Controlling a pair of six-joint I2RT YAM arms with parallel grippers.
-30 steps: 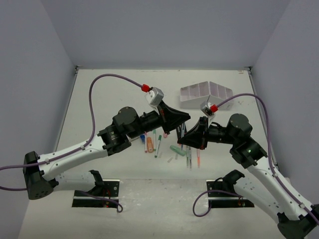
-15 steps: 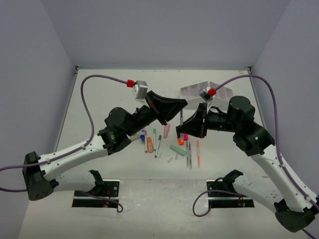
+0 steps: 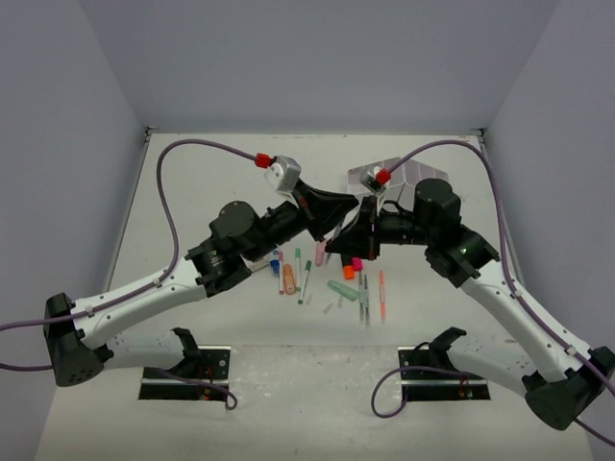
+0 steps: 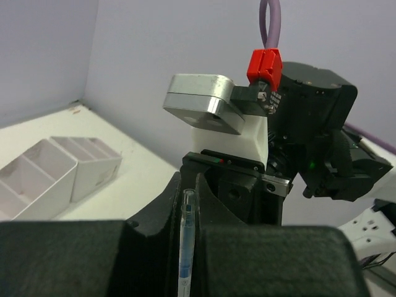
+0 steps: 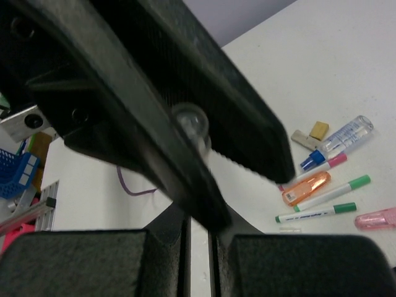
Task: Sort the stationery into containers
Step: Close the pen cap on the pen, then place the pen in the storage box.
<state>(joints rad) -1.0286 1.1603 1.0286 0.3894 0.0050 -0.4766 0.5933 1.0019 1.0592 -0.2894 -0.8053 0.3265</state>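
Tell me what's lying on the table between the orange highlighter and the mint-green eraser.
Two white green-capped pens lie between the orange highlighter and the mint-green eraser; the top view shows them.

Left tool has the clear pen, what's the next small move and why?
Probably open the left tool. The right one is shut on the other end of the clear pen gripped by the left tool, ready to take it.

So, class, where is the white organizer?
In the top view the white organizer stands on the table, far side, right of centre, partly hidden behind the right arm.
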